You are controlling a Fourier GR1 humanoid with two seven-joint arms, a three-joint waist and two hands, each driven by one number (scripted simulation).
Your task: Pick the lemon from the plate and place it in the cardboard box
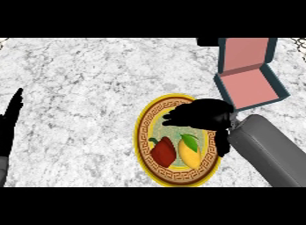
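A round plate [147, 132] with a gold patterned rim lies on the marble counter at centre. On its near half lies a yellow lemon [190, 151] with a green leaf, and a dark red pepper [162, 151] rests just left of it. My right hand [201, 114] hovers over the plate's far half, fingers relaxed and pointing left, holding nothing; the lemon is a little nearer to me than the hand. The box [249, 85], pink inside with dark teal walls and its lid standing up behind, sits at the far right. My left hand [3, 132] rests open at the left edge.
The marble counter [78, 88] stretches left of the plate and behind it. My right forearm [272, 154] comes in from the lower right, beside the plate's right rim. The box's near corner lies close to my right hand.
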